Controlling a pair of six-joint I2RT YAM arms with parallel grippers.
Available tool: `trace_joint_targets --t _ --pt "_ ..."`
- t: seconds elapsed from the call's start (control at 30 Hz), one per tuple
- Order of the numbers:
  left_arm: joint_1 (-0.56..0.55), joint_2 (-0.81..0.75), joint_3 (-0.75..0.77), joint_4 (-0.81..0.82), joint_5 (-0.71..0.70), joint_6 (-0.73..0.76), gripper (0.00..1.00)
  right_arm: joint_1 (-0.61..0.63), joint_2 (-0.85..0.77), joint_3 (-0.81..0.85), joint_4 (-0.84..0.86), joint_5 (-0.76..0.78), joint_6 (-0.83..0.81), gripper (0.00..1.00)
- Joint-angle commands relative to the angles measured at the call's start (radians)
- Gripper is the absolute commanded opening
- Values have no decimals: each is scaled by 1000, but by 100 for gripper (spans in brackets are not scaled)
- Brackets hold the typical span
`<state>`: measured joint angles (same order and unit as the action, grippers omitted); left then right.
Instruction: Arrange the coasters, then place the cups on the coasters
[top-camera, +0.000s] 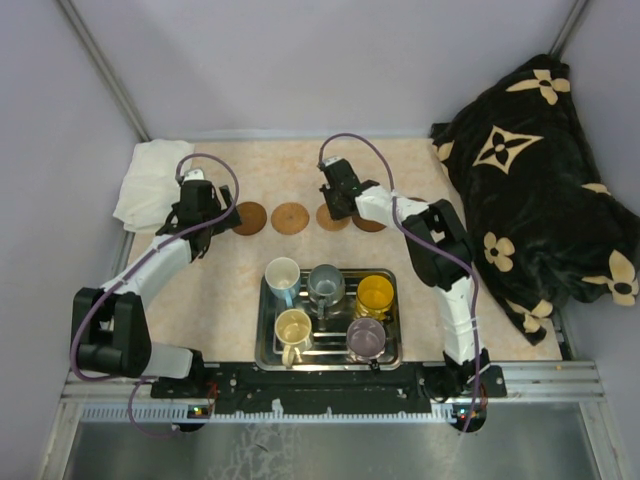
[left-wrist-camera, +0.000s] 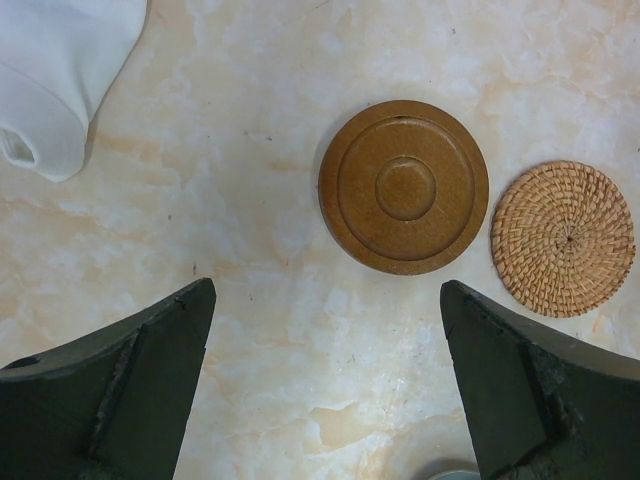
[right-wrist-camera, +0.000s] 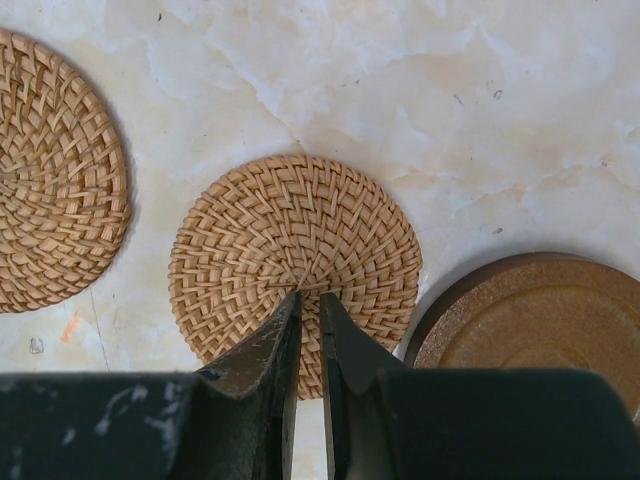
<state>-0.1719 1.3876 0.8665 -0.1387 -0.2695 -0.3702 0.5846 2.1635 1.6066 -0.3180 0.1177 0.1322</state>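
Several coasters lie in a row across the table: a dark wooden coaster (top-camera: 249, 218) (left-wrist-camera: 404, 186), a woven coaster (top-camera: 290, 217) (left-wrist-camera: 563, 238) (right-wrist-camera: 55, 170), a second woven coaster (top-camera: 328, 220) (right-wrist-camera: 295, 250) and another dark wooden coaster (top-camera: 372, 224) (right-wrist-camera: 540, 325). My right gripper (top-camera: 336, 208) (right-wrist-camera: 310, 297) is shut to a thin slit, its tips over the middle of the second woven coaster, which lies flat. My left gripper (top-camera: 212, 216) (left-wrist-camera: 328, 288) stands wide open over bare table, just left of the first wooden coaster. The cups stand in the steel tray (top-camera: 262, 340): white-blue (top-camera: 282, 275), grey-blue (top-camera: 325, 285), orange-yellow (top-camera: 375, 293), cream (top-camera: 293, 328), purple-grey (top-camera: 365, 337).
A white cloth (top-camera: 150, 180) (left-wrist-camera: 60, 70) lies at the table's back left corner. A black blanket with tan flowers (top-camera: 540, 180) is heaped along the right side. The tray sits close to the near edge between the two arm bases.
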Motion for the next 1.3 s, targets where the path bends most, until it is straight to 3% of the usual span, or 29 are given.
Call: trace_joint_targets --t 0.0,1.27 --pt "9 0 -6 17 -3 -12 100 18 30 35 2 8 -10 14" --pt "9 10 -9 11 -5 -12 100 50 16 -8 -5 45 8 13"
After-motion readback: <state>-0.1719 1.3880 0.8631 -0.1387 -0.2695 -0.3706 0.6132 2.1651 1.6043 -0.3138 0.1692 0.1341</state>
